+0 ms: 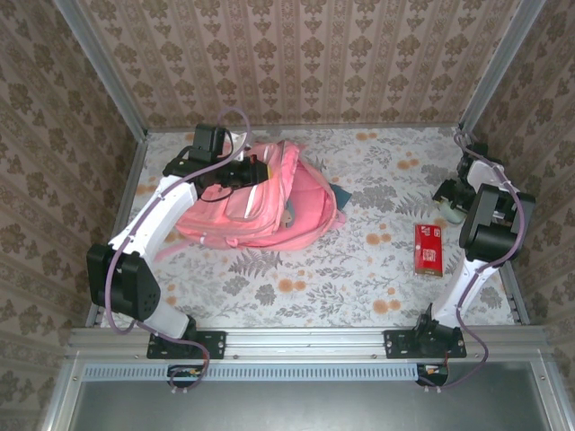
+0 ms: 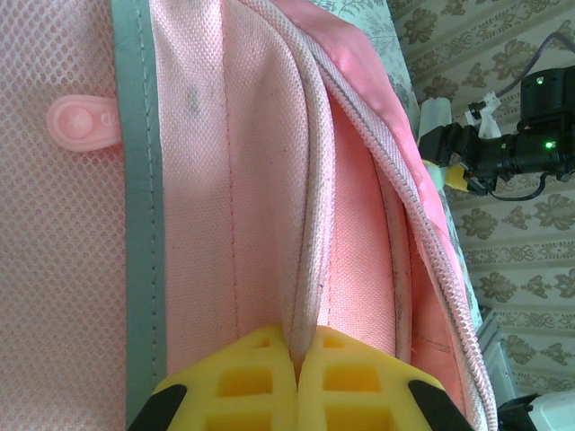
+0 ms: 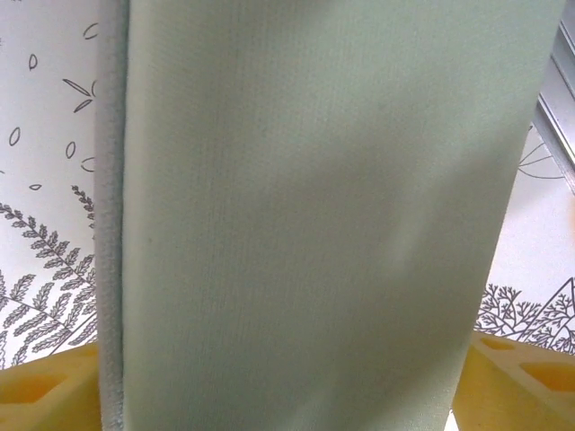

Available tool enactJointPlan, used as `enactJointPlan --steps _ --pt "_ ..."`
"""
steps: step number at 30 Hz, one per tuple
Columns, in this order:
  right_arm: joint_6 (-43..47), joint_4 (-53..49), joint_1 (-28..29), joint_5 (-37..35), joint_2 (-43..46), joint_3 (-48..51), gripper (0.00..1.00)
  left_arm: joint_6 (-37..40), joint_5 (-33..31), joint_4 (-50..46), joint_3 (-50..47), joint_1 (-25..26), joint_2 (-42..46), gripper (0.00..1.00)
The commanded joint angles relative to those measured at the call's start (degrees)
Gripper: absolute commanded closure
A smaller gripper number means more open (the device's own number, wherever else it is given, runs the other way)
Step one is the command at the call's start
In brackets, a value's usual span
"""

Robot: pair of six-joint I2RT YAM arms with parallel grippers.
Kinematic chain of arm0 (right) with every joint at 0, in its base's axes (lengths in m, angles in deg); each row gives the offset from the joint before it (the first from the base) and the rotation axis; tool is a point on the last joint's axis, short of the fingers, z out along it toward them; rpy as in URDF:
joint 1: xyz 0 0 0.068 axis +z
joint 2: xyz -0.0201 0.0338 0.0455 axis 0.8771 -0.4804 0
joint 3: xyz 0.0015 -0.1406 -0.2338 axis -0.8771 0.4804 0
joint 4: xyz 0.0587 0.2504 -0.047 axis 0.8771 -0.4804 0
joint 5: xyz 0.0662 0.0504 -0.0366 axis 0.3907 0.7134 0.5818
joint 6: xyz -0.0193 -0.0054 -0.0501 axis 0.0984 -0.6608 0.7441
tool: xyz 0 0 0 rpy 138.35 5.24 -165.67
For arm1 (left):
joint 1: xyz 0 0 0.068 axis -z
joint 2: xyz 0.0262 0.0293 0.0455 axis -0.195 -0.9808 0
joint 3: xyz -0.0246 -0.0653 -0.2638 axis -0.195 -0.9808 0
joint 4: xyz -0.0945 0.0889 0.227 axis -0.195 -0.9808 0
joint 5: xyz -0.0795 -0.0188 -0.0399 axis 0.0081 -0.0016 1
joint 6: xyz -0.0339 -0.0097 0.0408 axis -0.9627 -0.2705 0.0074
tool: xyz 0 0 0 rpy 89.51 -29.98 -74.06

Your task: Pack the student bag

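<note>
**Yellow fingertips (image 2: 238, 373) clamped on bag rim; mouth held ready for loading**

My left pincer (image 2: 296, 352) is pressed together on the piped rim of the student bag (image 2: 252, 180). The bag lies flat on the table (image 1: 359, 260), directly ahead of and beneath that pincer. Judgement: the rim is held to keep the mouth apart.

The rim and the zipper (image 2: 431, 242) run straight away from the fingertips. They lie front to back, across the line from the left pincer to my right pincer (image 1: 452, 191).

The right pincer stands spread either side of a pale green item (image 3: 305, 206). I cannot tell whether its pads bear on it. Judgement: it is being taken up for the bag.
</note>
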Motion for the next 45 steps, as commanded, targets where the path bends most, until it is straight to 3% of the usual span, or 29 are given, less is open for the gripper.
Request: enactJointPlan --steps 1,8,12,19,24,32,39,45 --pt "-1.03 -0.89 1.15 -0.95 3.5 1.38 0.17 -0.02 3.68 3.72 0.98 0.0 1.79 1.0" --pt "-3.61 1.58 5.03 -0.78 12.98 7.7 0.26 -0.15 3.68 3.71 1.72 -0.51 1.36 1.0" --pt "-5.29 0.49 8.84 0.69 18.08 10.34 0.26 -0.15 3.4 3.13 2.32 -0.94 1.28 1.0" --pt "-9.52 -0.51 22.53 2.75 26.64 13.29 0.27 -3.07 3.52 4.68 1.91 -3.7 1.53 1.0" --pt "-14.09 1.12 35.79 3.82 28.89 12.52 0.29 -3.76 3.98 4.73 2.92 -4.28 1.59 1.0" --pt "-17.31 8.0 51.74 6.35 21.0 6.35 0.28 -5.49 3.85 5.51 2.82 -4.25 2.12 1.0" --pt "-20.26 14.19 56.51 11.18 10.08 -1.23 0.28 -6.99 4.22 6.68 2.49 -3.83 2.51 1.0" --pt "-19.87 9.14 56.91 6.92 1.39 -8.47 0.29 -7.1 4.34 6.78 2.69 -3.02 2.46 1.0"
